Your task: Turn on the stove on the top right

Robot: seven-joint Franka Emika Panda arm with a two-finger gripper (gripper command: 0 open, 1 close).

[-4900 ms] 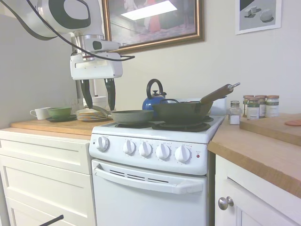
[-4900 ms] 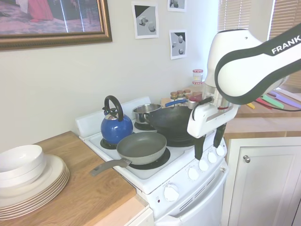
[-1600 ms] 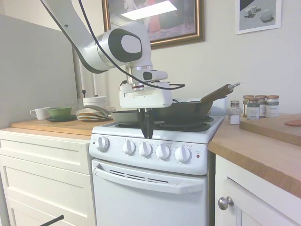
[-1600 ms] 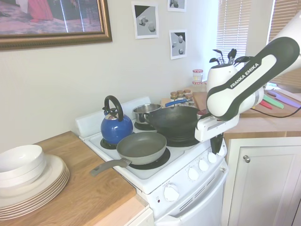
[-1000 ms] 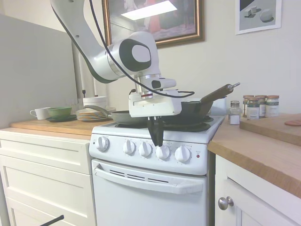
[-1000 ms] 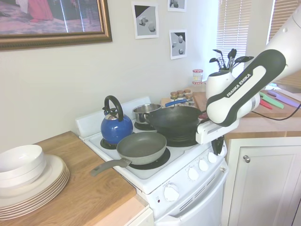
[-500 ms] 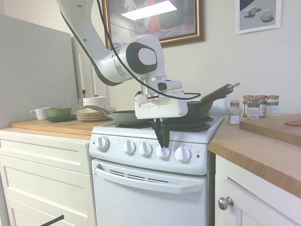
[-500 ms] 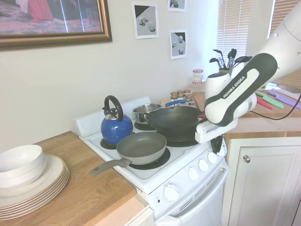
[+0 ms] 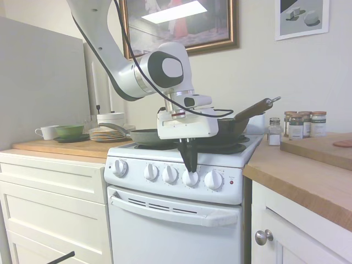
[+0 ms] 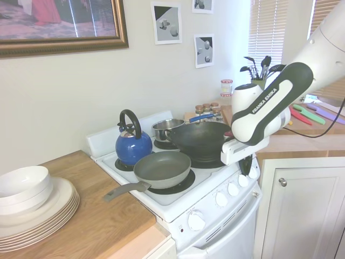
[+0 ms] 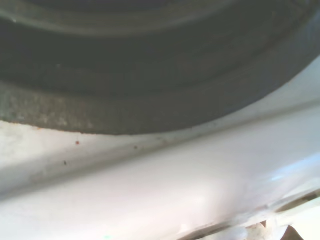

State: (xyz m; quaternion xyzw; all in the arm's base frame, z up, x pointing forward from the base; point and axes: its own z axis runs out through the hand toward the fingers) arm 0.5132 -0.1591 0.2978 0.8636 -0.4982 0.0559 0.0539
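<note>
Five white knobs [image 9: 170,174], small white stove [image 9: 165,231], black coils

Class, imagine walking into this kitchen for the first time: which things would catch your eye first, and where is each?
The white robot arm leans over the stove, its hand down at the fourth knob from the left. Behind it, a dark wok sits on the right front burner. A blue kettle stands at the back left.
</note>
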